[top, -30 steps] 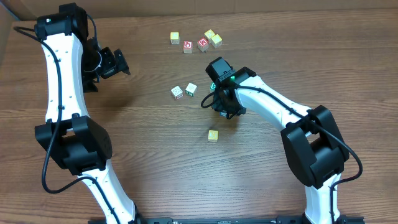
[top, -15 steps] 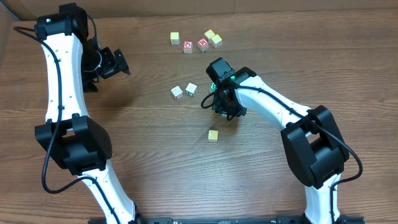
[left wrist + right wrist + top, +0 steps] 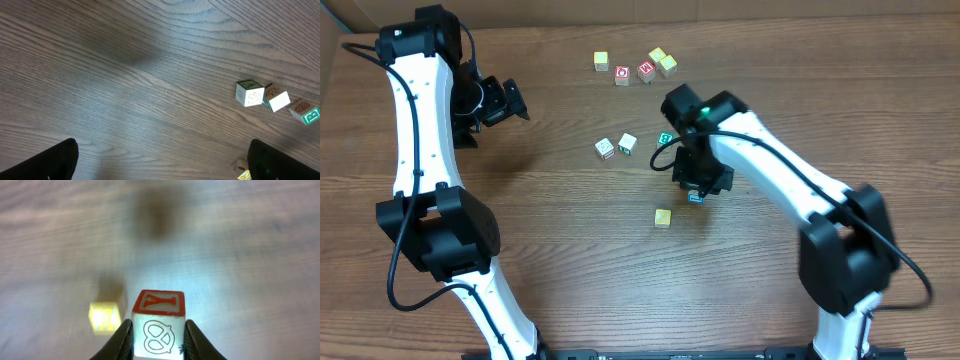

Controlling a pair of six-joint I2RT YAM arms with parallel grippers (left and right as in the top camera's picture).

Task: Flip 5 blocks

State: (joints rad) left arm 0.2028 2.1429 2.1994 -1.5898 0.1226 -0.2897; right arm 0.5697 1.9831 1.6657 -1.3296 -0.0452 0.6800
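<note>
Our right gripper (image 3: pixel 159 332) is clamped on a cube (image 3: pixel 158 311) that shows a red Y face and a pretzel drawing, held off the table (image 3: pixel 250 255). A blurred yellow block (image 3: pixel 105 318) lies just beside it. Our left gripper (image 3: pixel 160 165) hangs spread wide and empty, and three blocks (image 3: pixel 250 93) lie in a row well apart from it.

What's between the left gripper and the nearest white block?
Nothing. In the overhead view, only bare tabletop runs from the left gripper to the nearest white block.
</note>
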